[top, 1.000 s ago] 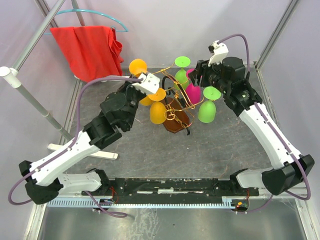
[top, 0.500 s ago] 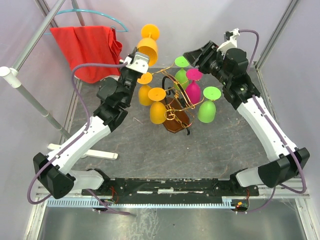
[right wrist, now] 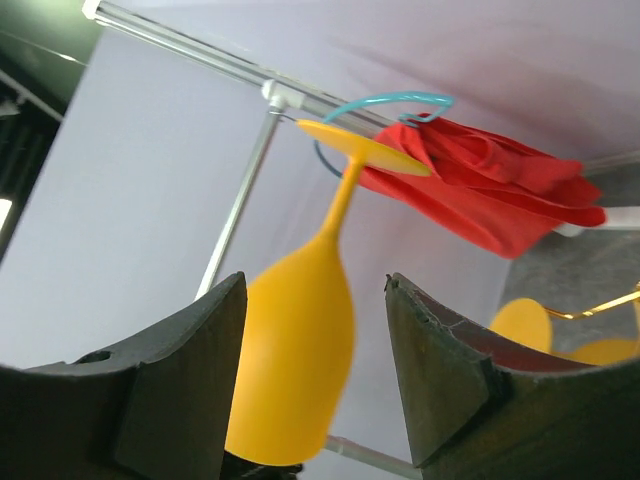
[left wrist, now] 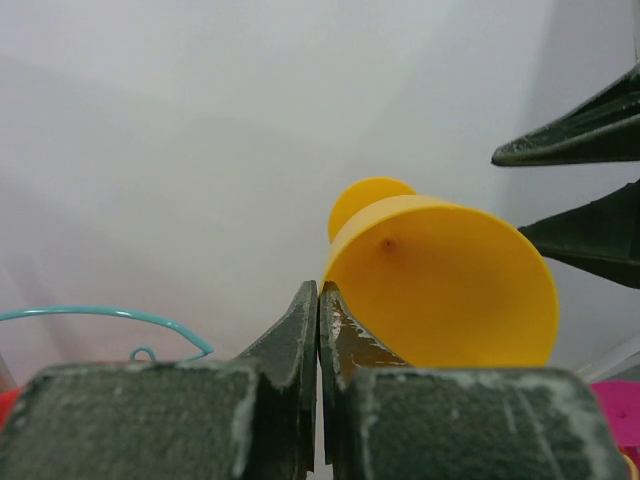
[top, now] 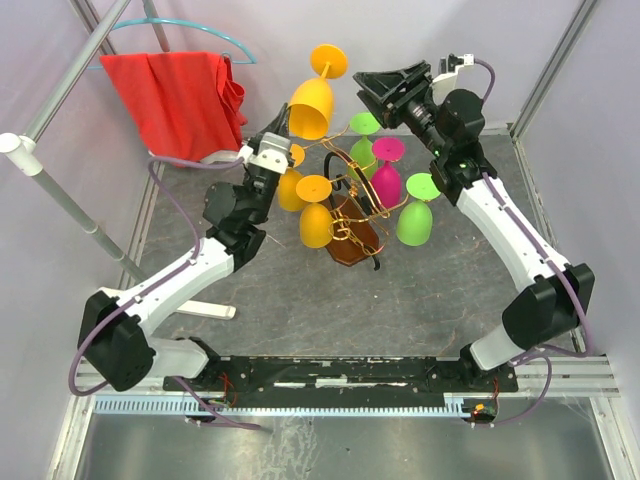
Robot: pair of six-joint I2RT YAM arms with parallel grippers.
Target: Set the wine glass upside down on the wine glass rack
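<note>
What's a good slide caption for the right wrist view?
Open right jaws frame the orange wine glass, foot topmost, before a red cloth on a teal hanger.

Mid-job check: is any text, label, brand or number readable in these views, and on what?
None readable. The held orange wine glass, wine glass rack, red cloth, left arm and right arm show no lettering in any view; the black rail at the near edge is too small to tell.

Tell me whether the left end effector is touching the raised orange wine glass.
Touching. In the left wrist view the left end effector is pinched shut on the rim of the wine glass, holding it aloft.
</note>
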